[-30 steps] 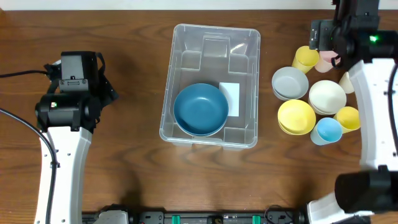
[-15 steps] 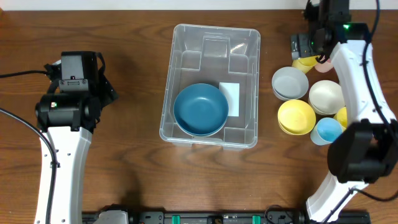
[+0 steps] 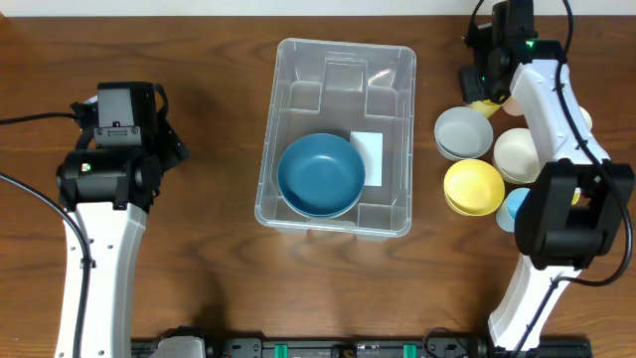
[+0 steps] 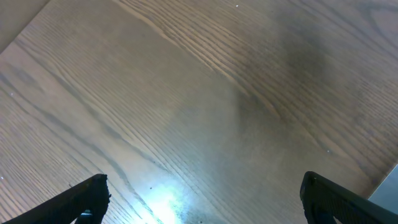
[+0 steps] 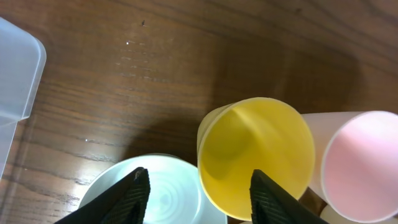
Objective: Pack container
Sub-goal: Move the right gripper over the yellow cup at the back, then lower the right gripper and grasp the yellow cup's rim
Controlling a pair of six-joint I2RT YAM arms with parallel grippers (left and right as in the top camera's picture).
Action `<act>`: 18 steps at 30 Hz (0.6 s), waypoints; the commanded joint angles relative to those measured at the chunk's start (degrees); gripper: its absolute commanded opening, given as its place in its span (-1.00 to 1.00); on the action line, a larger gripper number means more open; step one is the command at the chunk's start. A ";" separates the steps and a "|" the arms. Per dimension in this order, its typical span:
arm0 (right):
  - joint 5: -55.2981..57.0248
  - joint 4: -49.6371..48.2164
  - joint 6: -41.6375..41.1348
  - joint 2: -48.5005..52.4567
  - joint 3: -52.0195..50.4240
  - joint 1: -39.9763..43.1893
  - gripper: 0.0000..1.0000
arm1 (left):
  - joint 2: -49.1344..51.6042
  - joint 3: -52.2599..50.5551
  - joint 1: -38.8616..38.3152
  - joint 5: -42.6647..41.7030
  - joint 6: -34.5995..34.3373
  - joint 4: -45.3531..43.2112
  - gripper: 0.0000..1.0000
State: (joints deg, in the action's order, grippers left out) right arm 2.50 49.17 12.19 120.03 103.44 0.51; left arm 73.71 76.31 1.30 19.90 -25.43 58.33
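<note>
The container [image 3: 343, 48], a large clear plastic bin, stands at the table's centre. It holds a blue bowl [image 3: 321, 175] next to its white label [image 3: 367, 157]. Its corner shows in the right wrist view [image 5: 15, 68]. My right gripper [image 5: 199, 180] is open and empty. It hovers above an upright yellow cup [image 5: 255, 149] and the rim of a pale grey bowl [image 5: 158, 190]. In the overhead view it [image 3: 484, 72] is at the far right of the table. My left gripper [image 4: 202, 193] is open and empty over bare wood, well left of the container.
Right of the container stand a grey bowl [image 3: 463, 132], a cream bowl [image 3: 523, 154], a yellow bowl [image 3: 473, 186] and a light blue cup [image 3: 515, 209]. A pink cup [image 5: 360, 162] stands beside the yellow cup. The left arm [image 3: 119, 149] stands at the table's left.
My right arm has moved left and down, and its gripper now hangs over the yellow cup. The left arm and the container have not moved.
</note>
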 commanded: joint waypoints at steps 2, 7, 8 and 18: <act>-0.09 -0.11 0.37 2.62 0.68 -0.35 0.01 | -0.39 0.09 0.20 1.18 0.33 0.15 0.96; 0.70 -0.22 0.35 3.78 0.63 -0.31 -0.01 | -0.39 0.09 0.20 1.18 0.33 0.15 0.96; 0.72 -0.31 0.35 3.85 0.63 -0.31 -0.03 | -0.39 0.09 0.20 1.18 0.33 0.15 0.96; 2.25 -0.74 0.35 3.85 -0.70 -0.02 -0.16 | -0.39 0.09 0.20 1.18 0.33 0.15 0.96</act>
State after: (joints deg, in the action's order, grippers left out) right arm 3.53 48.80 12.40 123.42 103.42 0.51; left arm 73.71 76.31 1.30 19.90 -25.43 58.33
